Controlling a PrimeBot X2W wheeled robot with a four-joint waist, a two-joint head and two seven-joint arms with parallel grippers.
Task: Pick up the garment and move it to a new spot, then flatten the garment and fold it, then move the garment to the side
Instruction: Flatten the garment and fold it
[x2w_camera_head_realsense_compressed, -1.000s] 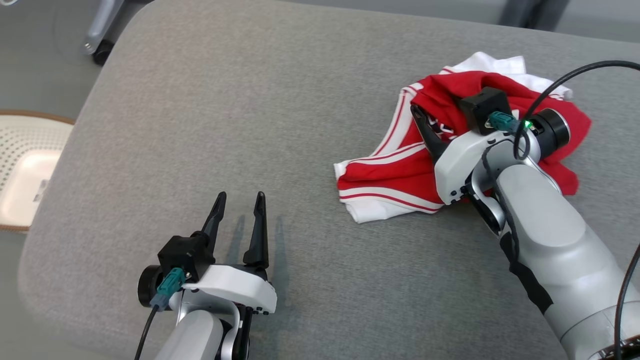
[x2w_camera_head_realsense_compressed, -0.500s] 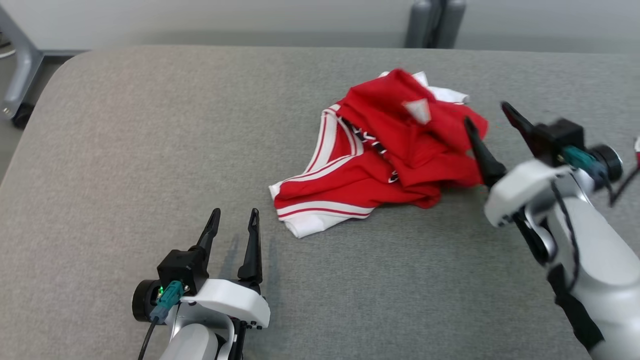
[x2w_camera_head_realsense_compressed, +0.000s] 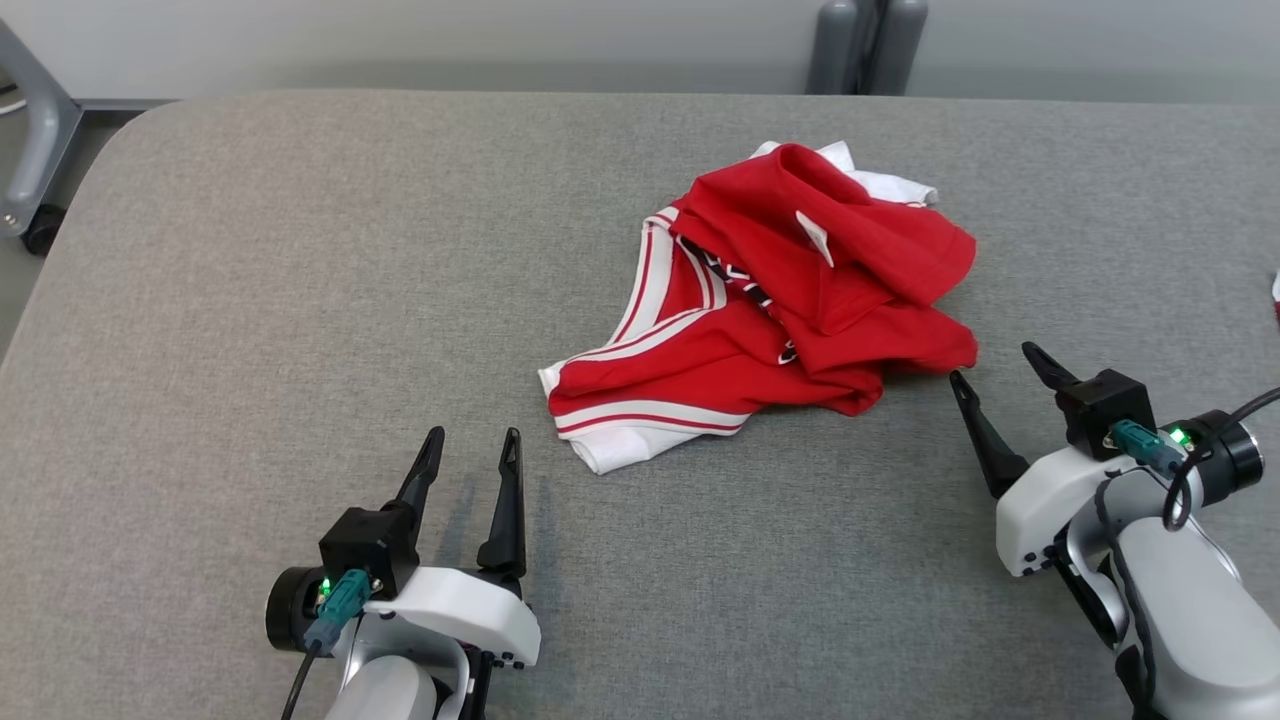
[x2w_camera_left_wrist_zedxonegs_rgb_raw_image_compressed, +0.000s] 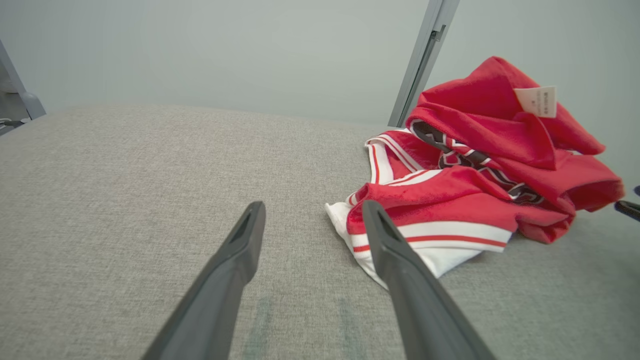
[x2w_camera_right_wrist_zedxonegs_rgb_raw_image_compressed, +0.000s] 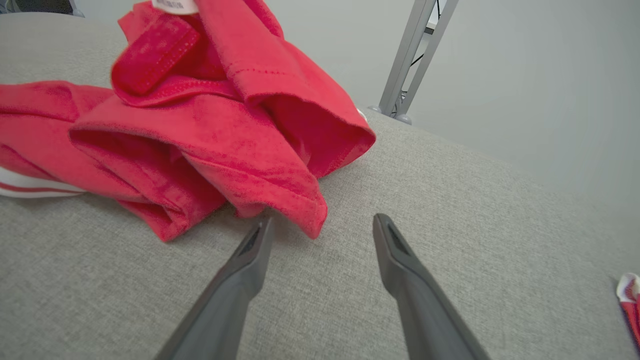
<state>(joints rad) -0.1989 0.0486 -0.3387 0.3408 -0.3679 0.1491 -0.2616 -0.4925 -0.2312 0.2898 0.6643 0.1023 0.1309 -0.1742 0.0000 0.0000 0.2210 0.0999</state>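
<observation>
The right gripper (x2w_camera_head_realsense_compressed: 992, 363) has drawn back from the garment's right edge toward the robot, and the red cloth it left has settled into a looser heap. The scene otherwise matches the picture half a second ago.

A wide, grey, cloth-covered table with rounded corners (x2w_camera_head_realsense_compressed: 300, 250) spreads out in front of the robot. The task's thing, a crumpled red jersey-knit garment with white striped trim and dark lettering (x2w_camera_head_realsense_compressed: 780, 300), lies on it right of centre, toward the far edge, with its layers folded over one another.

The right gripper sits just beside the garment's near right corner, its two long dark fingers spread apart and holding nothing. The left gripper (x2w_camera_head_realsense_compressed: 474, 433) rests low at the near left, apart from the white hem, its fingers also parted and empty.

A small white sewn-in label (x2w_camera_head_realsense_compressed: 815, 237) stands up on top of the heap.

Flattening looks likely to come next. The risk is a pinch that takes several stacked layers, or only one loose fold, so that the garment lifts twisted and stays bunched.
</observation>
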